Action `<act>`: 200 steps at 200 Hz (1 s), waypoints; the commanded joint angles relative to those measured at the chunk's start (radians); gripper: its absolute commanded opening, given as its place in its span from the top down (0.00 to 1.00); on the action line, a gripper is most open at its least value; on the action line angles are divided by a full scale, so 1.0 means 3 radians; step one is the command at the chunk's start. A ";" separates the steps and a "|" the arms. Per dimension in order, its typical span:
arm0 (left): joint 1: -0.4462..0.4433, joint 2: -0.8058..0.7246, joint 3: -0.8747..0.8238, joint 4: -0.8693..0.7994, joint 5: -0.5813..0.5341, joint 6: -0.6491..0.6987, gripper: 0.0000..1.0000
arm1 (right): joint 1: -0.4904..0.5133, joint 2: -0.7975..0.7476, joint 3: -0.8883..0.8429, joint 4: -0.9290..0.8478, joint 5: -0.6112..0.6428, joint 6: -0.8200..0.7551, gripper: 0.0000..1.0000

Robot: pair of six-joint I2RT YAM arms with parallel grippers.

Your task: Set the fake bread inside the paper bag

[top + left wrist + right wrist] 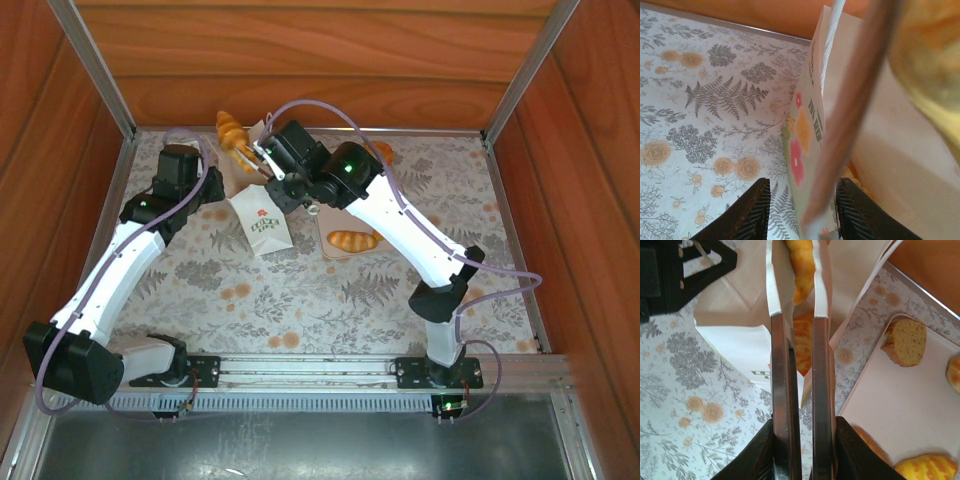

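A golden croissant (801, 262) is pinched at the tips of the thin metal tongs (782, 365), just over the open mouth of the white paper bag (740, 345). My right gripper (802, 430) is shut on the tongs' two arms. Another piece of fake bread (801, 340) lies inside the bag. Seen from above, the bag (260, 222) stands left of the table's middle, toward the back, the croissant (232, 132) hangs behind it, and my right gripper (272, 165) is beside that. My left gripper (802, 182) straddles the bag's printed wall (802, 130), jaws apart, with a gap on the left side.
The flat beige-pink tray (900, 405) lies right of the bag with a round brown slice (905, 342), a croissant (925, 467) and other pieces on it. Seen from above, a loaf (355, 240) rests on the tray (332, 250). Wooden walls enclose the table.
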 commanded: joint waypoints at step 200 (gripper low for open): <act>-0.0023 -0.0079 0.0002 -0.0183 -0.0144 0.0146 0.60 | 0.0016 0.0111 0.0071 -0.0285 0.0449 -0.0697 0.63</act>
